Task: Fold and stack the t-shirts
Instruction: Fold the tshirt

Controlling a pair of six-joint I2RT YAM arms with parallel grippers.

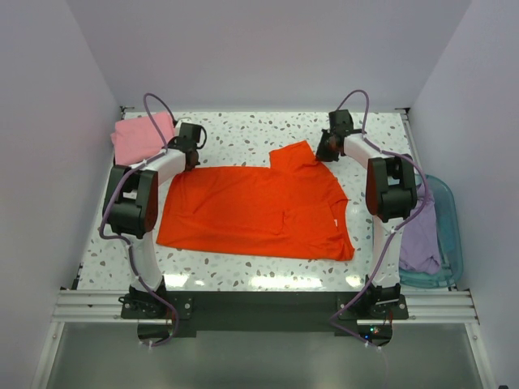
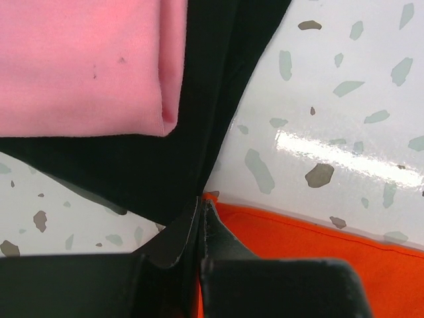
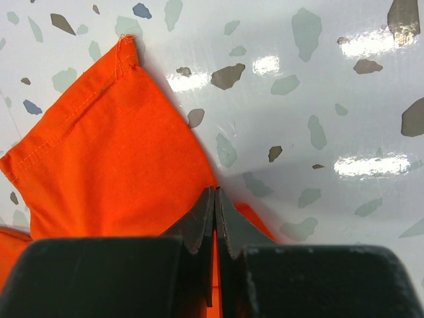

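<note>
The orange-red t-shirt [image 1: 255,211] lies spread on the speckled table, one sleeve sticking up toward the far right. My left gripper [image 1: 191,156] is shut on its far-left corner [image 2: 278,238], jaws pressed together with orange cloth between them. My right gripper [image 1: 328,148] is shut on its far-right edge by the sleeve [image 3: 112,159]. The folded pink t-shirt [image 1: 142,136] lies on the black t-shirt [image 2: 152,159] at the far left corner. The pale lavender t-shirt [image 1: 420,239] lies in the basket at the right.
A translucent blue plastic basket [image 1: 450,235] stands beyond the table's right edge beside the right arm. White walls close in the table on three sides. Bare speckled tabletop [image 1: 259,130] stretches along the back between the grippers.
</note>
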